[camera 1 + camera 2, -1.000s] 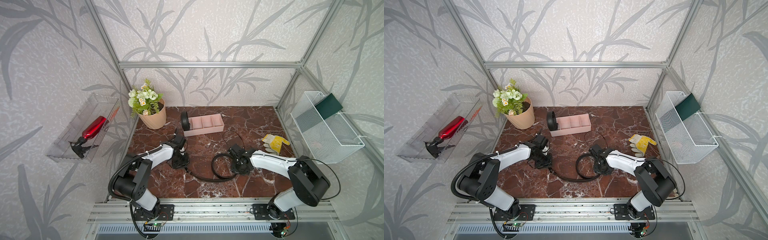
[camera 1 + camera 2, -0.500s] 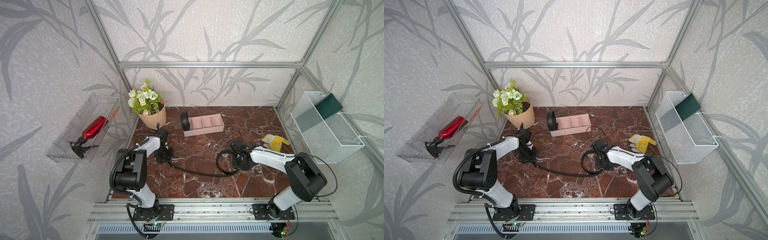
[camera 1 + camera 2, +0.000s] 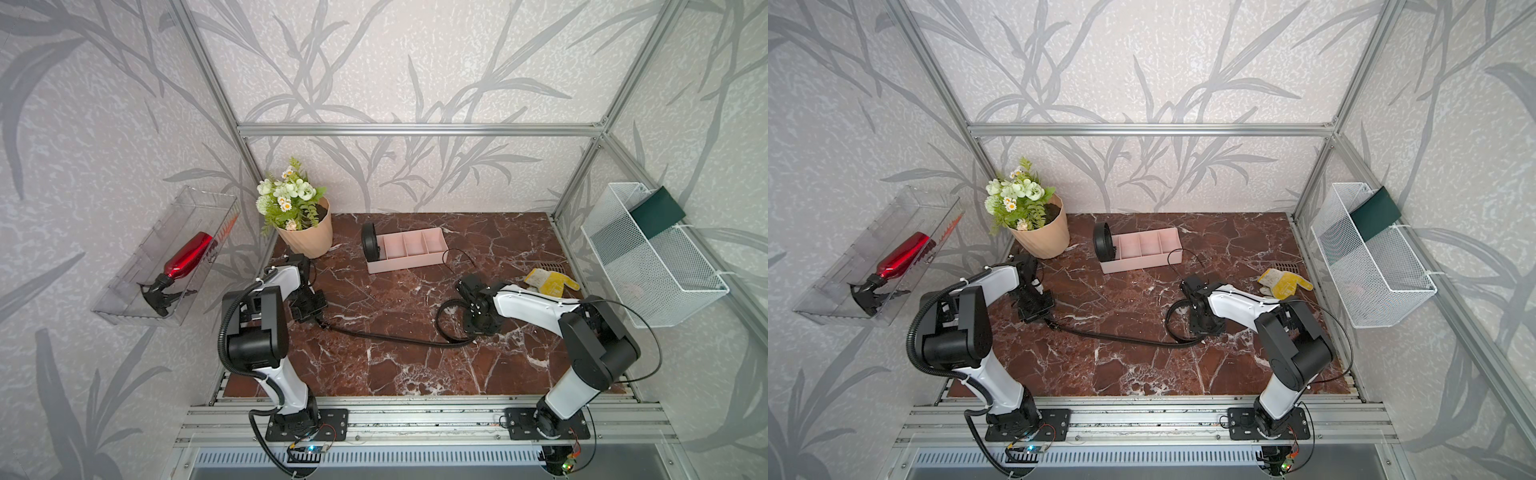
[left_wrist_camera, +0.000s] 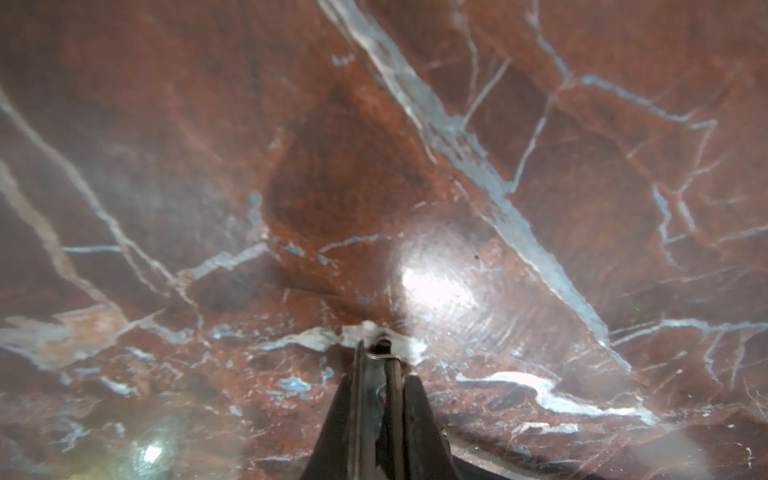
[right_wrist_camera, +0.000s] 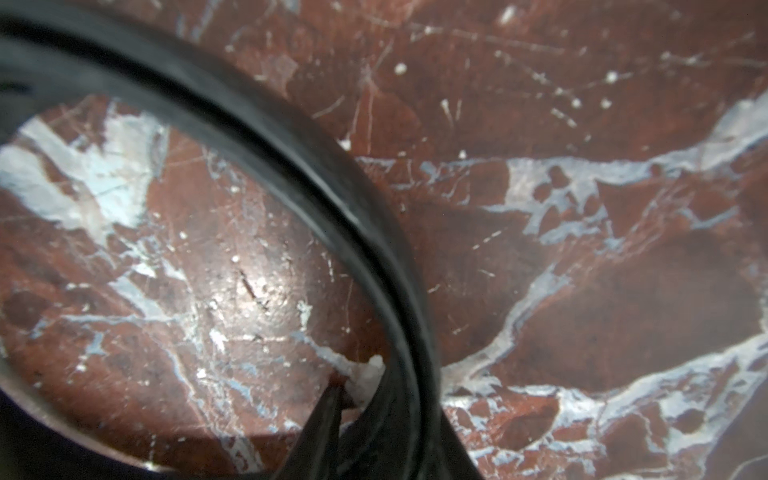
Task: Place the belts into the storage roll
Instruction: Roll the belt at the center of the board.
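We noted the marble table (image 3: 415,374) bounded by aluminium frame posts at back and sides and a rail at the front, with broad bare surface in the middle and front. The storage roll (image 3: 409,261) lay near the back edge, long axis running left to right, slightly skewed; one coiled belt (image 3: 370,242) stood on edge in its leftmost compartment. The second belt (image 3: 390,337) lay stretched on the table, long axis left to right, looping at its right end. The left hand (image 4: 376,374) was pinched narrow on that belt's metal end. The right hand (image 5: 374,399) straddled the loop's strap; we could not tell whether it gripped. Flowerpot (image 3: 309,237) and glove (image 3: 550,281) sat well apart.
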Motion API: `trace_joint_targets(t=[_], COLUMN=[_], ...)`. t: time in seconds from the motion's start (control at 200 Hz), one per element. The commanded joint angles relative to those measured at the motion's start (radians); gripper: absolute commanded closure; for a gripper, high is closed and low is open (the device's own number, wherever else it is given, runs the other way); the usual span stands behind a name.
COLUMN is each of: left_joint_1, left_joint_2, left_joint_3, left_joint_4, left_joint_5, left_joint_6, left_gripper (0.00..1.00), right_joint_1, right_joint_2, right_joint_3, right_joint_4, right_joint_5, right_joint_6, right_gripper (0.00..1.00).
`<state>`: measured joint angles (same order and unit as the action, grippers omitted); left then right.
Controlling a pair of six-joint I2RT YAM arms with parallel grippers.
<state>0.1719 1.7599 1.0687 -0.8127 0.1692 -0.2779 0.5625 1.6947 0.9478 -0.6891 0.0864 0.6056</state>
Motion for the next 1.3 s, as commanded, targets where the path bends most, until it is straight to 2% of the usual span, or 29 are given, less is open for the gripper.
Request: trace_joint_targets(t=[0.0, 0.37, 0.795, 0.845, 0.895, 0.945, 1.129, 1.244, 1.294], left_joint_1=[0.046, 0.173, 0.233, 0.233, 0.233, 0.232, 0.2, 0.181, 0.171], left_joint_2=[0.032, 0.03, 0.106, 0.113, 0.114, 0.112, 0.089, 0.095, 0.104], left_joint_3=[0.012, 0.061, 0.137, 0.142, 0.142, 0.135, 0.099, 0.099, 0.109], left_joint_4=[-0.008, -0.019, -0.038, -0.037, -0.034, -0.024, 0.021, 0.042, 0.046], left_joint_5=[-0.122, -0.174, -0.22, -0.216, -0.207, -0.195, -0.141, -0.086, -0.059], left_joint_6=[0.034, 0.036, 0.053, 0.055, 0.057, 0.055, 0.042, 0.029, 0.025], left_gripper=[1.0, 1.0, 1.0, 1.0, 1.0, 1.0, 1.0, 1.0, 1.0], right_joint_1=[-0.01, -0.009, -0.012, -0.013, -0.011, -0.002, 0.095, 0.155, 0.187], right_joint_2=[0.105, 0.121, 0.152, 0.155, 0.157, 0.153, 0.114, 0.1, 0.125], right_joint_3=[-0.048, -0.04, -0.025, -0.023, -0.021, -0.017, 0.035, 0.043, 0.071], right_joint_4=[0.012, 0.017, 0.023, 0.025, 0.025, 0.028, 0.033, 0.126, 0.163], right_joint_5=[0.052, 0.047, 0.041, 0.04, 0.044, 0.052, 0.121, 0.054, -0.047], right_joint_6=[-0.034, -0.06, -0.088, -0.093, -0.104, -0.126, -0.271, -0.385, -0.492], right_gripper=[0.68, 0.66, 0.65, 0.69, 0.83, 0.89, 0.97, 0.99, 0.99])
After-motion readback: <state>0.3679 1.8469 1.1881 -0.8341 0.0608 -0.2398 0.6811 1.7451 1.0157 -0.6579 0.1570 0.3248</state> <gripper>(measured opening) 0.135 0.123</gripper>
